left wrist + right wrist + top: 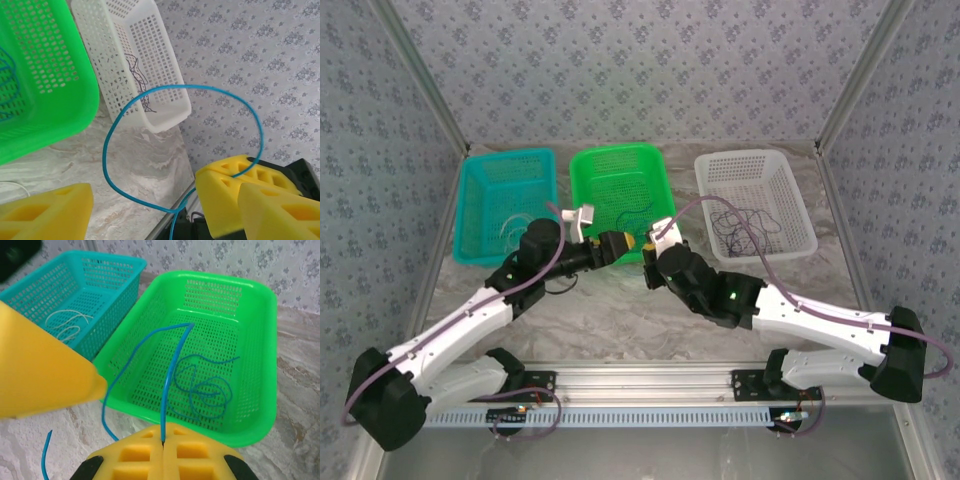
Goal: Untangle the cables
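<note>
- The right fingers (159, 452) are pressed together on the blue cable (172, 365), pinching it just in front of the green basket (260, 340).
- From the pinch the strand rises over the basket's near rim, and more blue coils lie on its floor.
- The left fingers (614, 247) stand wide apart, gripping nothing. A blue loop hangs between them, seemingly untouched, though depth is hard to judge.
- A whitish cable (67, 322) lies in the teal basket (115, 262), and a dark cable (745, 225) lies in the white basket (790, 190).
- All three baskets sit on the marbled desk (620, 310).
</note>
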Controlling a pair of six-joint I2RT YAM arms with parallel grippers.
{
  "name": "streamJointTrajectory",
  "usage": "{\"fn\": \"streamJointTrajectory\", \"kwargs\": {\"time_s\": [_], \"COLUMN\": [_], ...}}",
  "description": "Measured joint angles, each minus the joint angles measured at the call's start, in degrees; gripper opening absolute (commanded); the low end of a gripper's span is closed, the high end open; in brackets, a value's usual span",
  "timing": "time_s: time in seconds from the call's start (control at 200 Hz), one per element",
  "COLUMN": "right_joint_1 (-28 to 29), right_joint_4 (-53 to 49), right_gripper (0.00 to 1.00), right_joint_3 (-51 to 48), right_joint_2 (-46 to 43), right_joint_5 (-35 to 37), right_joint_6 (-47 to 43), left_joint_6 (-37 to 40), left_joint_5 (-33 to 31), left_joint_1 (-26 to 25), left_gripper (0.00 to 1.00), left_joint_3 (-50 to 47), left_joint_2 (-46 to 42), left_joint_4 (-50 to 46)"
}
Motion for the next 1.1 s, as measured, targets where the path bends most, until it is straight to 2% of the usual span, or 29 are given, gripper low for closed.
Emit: {"fn": "streamJointTrajectory", "kwargs": {"time_s": [0.295, 0.505, 0.64, 0.795, 0.929, 1.099], "right_joint_1": [1.4, 2.3, 2.5, 2.4, 1.9, 0.9], "right_joint_4": [3.4, 5.1, 5.0, 2.1, -4.3, -11.9], "right_gripper": [0.00, 0.00, 0.00, 0.00, 0.00, 0.00], "right_joint_3": [-0.5, -1.0, -1.3, -1.3, -1.1, -0.2], "right_joint_2": [0.0, -0.1, -0.5, -1.6, -2.1, -2.1], "right_joint_5": [3.5, 4.0, 4.4, 4.8, 3.8, -1.3], "right_joint_6": [-1.8, -1.9, -1.8, -1.5, -1.1, -0.9], "left_joint_6": [-2.7, -3.7, -2.0, 6.3, 18.6, 34.1], "left_joint_5": [-0.3, -2.0, -3.5, -7.6, -14.1, -21.2], "left_joint_1": [-1.7, -2.1, -2.1, -2.1, -2.1, -2.1], "left_gripper": [0.57, 0.24, 0.12, 0.06, 0.02, 0.00], "left_joint_3": [0.0, 0.0, 0.6, 7.3, 17.5, 26.3], "left_joint_2": [2.3, 2.7, 2.7, 2.8, 4.6, 9.3], "left_joint_4": [4.2, 5.0, 2.2, -11.8, -26.5, -39.6]}}
